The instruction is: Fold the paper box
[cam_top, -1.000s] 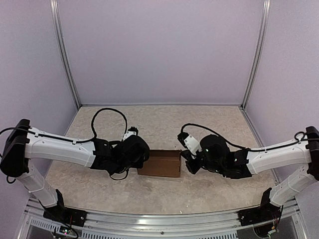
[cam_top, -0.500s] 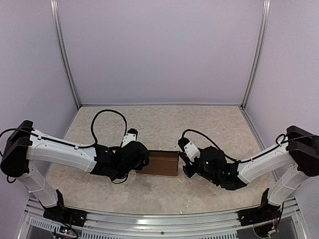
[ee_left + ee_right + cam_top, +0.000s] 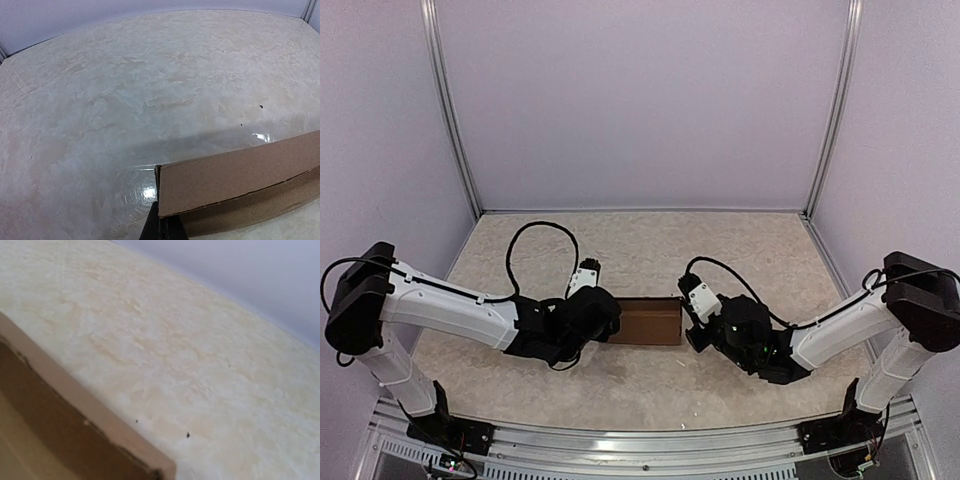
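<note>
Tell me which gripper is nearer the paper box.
Left, narrowly. The left gripper meets the left end of the paper box, finger on its corner in the wrist view. The right gripper sits by the right end, contact unseen.

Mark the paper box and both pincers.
paper box [image 3: 645,322]: top external view, middle of its top face.
left pincer [image 3: 607,327]: top external view, fingertips at the box's left end.
right pincer [image 3: 690,336]: top external view, fingertips at the box's right end.

Paper box [image 3: 646,321] on mottled beige table [image 3: 650,250]
</note>
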Available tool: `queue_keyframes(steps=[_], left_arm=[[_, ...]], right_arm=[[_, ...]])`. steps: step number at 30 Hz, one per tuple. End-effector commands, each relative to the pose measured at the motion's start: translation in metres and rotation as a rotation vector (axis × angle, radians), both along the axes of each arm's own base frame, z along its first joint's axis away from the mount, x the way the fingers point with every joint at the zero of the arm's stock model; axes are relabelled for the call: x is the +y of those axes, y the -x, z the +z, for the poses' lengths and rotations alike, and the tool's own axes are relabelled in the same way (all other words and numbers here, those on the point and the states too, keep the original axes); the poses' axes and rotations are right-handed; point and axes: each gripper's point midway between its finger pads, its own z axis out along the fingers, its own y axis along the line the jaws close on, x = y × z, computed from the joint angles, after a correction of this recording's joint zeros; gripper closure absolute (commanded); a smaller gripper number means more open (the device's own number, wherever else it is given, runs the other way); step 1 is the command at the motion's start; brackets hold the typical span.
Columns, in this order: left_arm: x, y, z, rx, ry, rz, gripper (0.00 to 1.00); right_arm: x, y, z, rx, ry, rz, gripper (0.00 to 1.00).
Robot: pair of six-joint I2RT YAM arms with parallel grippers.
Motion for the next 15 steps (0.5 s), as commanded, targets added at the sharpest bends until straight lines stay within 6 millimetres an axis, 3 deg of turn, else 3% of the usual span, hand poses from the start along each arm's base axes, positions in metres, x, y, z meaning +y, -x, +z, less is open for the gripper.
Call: queue_keyframes(steps=[1, 7, 15], left_arm=[[-0.005, 0.006, -0.02, 0.046, -0.045, -0.058, 1.0], [-0.013, 0.01, -0.025, 0.072, -0.042, -0.091, 1.0], [-0.028, 0.012, -0.035, 0.096, -0.056, -0.145, 1.0]], right_arm=[[0.004, 0.004, -0.005, 0.059, -0.038, 0.0, 1.0], [0.002, 0.009, -0.007, 0.151, -0.053, -0.006, 1.0], [0.007, 0.006, 0.009, 0.249, -0.062, -0.043, 1.0]])
